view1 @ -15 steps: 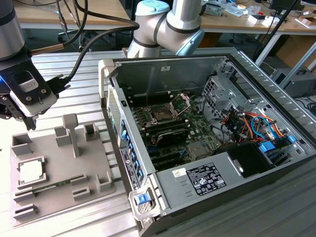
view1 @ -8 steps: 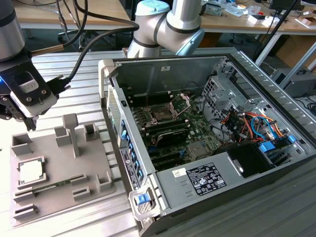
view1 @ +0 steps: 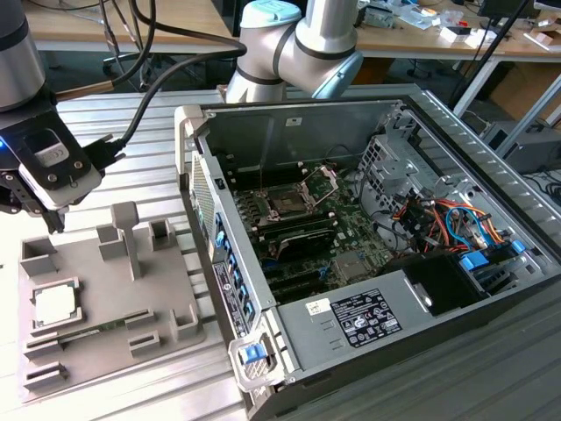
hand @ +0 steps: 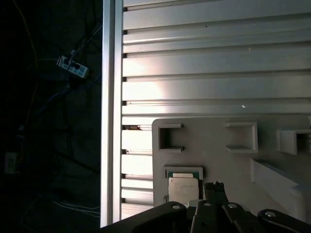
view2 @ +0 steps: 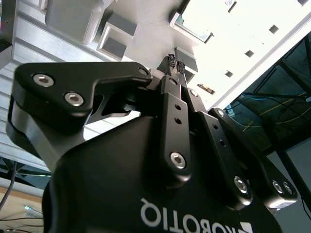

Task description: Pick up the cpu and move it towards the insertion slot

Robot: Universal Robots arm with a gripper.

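While the gripper (view1: 53, 219) hangs at the exterior view's left, its two black fingers are pressed together and hold nothing. The second wrist view shows the fingertips (view2: 171, 60) meeting side by side over the pale tray.

Below the gripper, and apart from it, lies the cpu (view1: 54, 303). It rests flat, silvery top up, in a square pocket near the edge of the grey tray (view1: 96, 285). In the first wrist view the cpu (hand: 183, 189) sits in that pocket just beside the closed fingertips (hand: 215, 186). The fingers are off to one side of the chip rather than straddling it, and nothing shows them touching it. How high they stand above the tray I cannot tell from that view. From the exterior they are plainly clear of it.

Further from the gripper toward the exterior view's right, an upright post (view1: 127, 237) rises from the tray among several small raised blocks. The tray sits on a ribbed metal table (view1: 131, 132).

Beyond the tray, well apart from the gripper, an open computer case (view1: 491, 167) lies on its side. On the green board inside it is the insertion slot (view1: 285, 203), a square socket with a dark centre and its shiny metal frame swung up. Long black memory slots (view1: 298, 235) run just beside the socket. Behind the case stands a silver and pale blue arm joint (view1: 298, 39).
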